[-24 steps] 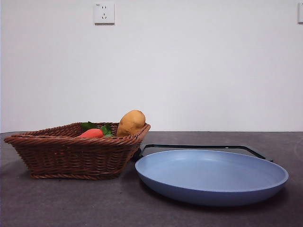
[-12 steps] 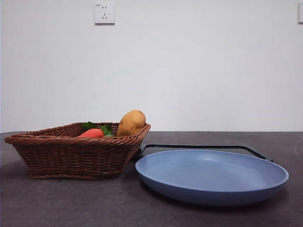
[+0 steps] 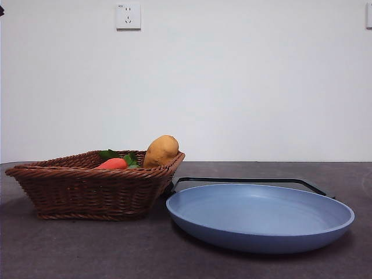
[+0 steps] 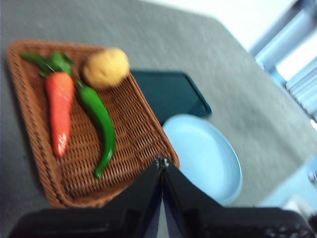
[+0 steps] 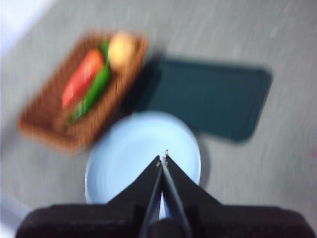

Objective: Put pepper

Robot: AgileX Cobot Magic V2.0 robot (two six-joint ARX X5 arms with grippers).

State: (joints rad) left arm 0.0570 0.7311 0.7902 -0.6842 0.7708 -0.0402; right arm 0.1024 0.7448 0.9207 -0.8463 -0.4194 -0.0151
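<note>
The pepper [image 4: 101,126], long, glossy and dark green, lies in the wicker basket [image 4: 136,121] between an orange-red vegetable [image 4: 60,109] and a tan potato [image 4: 105,67]. The blurred right wrist view also shows the pepper [image 5: 91,94] in the basket. In the front view the basket [image 3: 87,186] wall hides the pepper. My left gripper [image 4: 162,161] hangs shut and empty high up to the left of the basket. High up, out of the front view, my right gripper [image 5: 163,156] is shut with nothing in it.
The blue plate [image 3: 256,218] sits right of the basket, with a flat black tray [image 3: 244,180] behind it. The potato [image 3: 161,150] and the orange-red vegetable [image 3: 112,164] stick up over the basket rim. A black arm tip [image 3: 1,10] shows at the top left corner.
A small black arm tip has appeared at the top left corner of the front view. The basket, vegetables, plate and tray have not moved.
</note>
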